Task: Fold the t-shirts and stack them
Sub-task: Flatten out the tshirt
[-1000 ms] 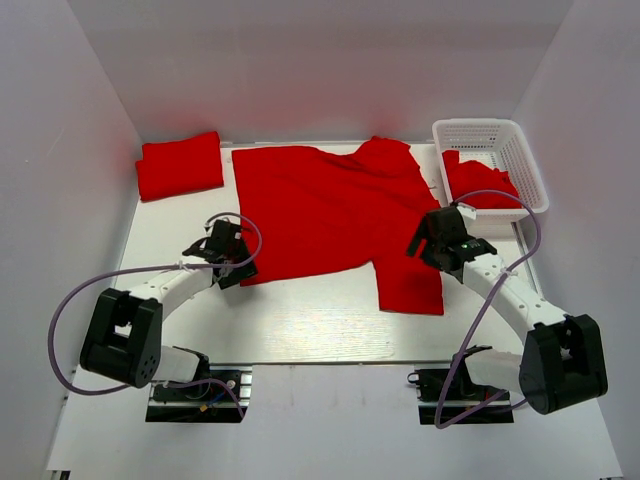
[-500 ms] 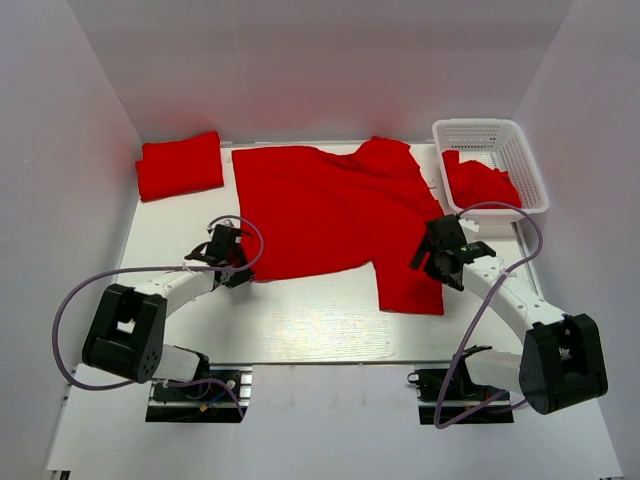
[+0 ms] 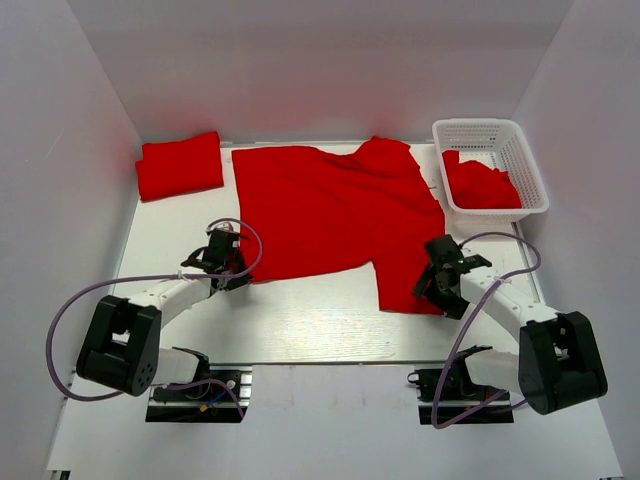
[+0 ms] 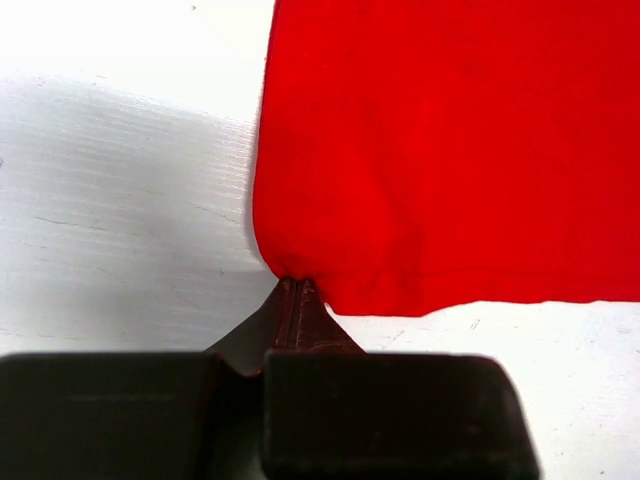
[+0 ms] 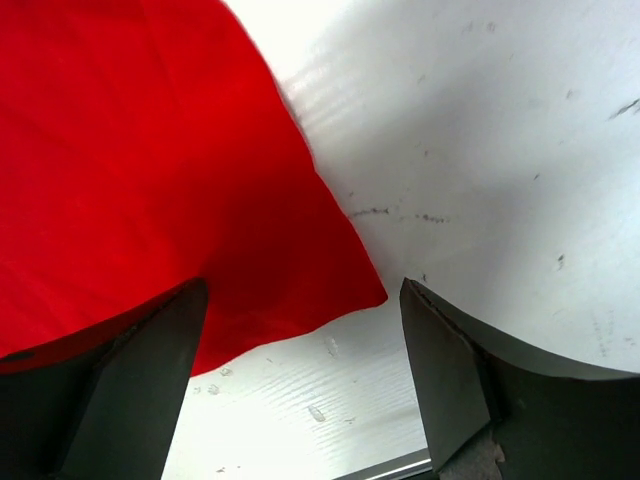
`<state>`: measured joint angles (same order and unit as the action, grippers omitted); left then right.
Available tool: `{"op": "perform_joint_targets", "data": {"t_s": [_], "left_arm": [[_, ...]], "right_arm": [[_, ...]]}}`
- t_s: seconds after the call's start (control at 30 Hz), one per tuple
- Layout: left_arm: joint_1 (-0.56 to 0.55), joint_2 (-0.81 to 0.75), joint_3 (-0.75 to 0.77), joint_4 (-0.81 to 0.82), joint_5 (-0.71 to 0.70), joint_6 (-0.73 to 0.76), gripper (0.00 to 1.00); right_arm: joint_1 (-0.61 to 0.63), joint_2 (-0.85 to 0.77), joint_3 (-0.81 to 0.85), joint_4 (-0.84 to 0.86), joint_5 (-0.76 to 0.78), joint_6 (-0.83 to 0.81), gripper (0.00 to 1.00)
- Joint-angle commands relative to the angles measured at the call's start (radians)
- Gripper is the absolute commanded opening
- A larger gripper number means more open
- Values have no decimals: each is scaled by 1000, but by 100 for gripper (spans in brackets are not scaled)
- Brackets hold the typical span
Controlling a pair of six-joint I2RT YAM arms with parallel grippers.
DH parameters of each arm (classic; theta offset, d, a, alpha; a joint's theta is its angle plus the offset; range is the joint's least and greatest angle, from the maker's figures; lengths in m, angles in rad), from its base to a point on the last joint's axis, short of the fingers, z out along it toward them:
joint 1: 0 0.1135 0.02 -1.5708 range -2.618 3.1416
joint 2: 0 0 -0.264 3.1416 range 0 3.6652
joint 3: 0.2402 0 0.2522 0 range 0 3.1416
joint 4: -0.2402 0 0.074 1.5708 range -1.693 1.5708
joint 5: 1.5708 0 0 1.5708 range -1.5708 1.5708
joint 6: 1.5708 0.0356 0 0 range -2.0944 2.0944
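A folded shirt [image 3: 180, 165] lies far left. The left gripper [image 4: 297, 290] is closed on only the very corner of the spread shirt [image 3: 330, 210], so this thin bite may slip in lifting. The right gripper [image 5: 302, 292] stands wide apart around the other near corner; if it closes too high it would miss the cloth, and the fold would go crooked

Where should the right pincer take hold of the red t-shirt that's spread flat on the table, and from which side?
Grip the spread t-shirt at its near right corner, coming low from the near, outer side. That corner lies flat with bare table beside it, and the open right pincer straddles it; the left pincer is shut on the other near corner.
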<state>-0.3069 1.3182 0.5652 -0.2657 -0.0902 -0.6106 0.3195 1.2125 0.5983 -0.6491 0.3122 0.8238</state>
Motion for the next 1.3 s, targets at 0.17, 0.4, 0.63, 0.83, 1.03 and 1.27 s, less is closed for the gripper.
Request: {"op": "perform_joint_targets", "data": {"t_s": [0.17,0.4,0.63,0.83,1.03,1.27], "left_arm": [[-1,-47,-11,2,-9,26,0],[-1,-88,18,-9,-40,35,0],[-1,-192,137,-30,-89,87,0],[-1,-258,283,-21,-143,139,0],[-1,-258,490,3,-172,204,0],[-1,-247,800,23,-181,320,0]], "right_arm": [[-7,24,-57,91,-84,43,53],[-5,4,3,141,-56,5,0],[-8,-165,127,258,82,-141,0],[-5,-289,218,426,168,-267,0],[-5,-334,345,703,307,-370,0],[-5,-269,606,904,331,-607,0]]}}
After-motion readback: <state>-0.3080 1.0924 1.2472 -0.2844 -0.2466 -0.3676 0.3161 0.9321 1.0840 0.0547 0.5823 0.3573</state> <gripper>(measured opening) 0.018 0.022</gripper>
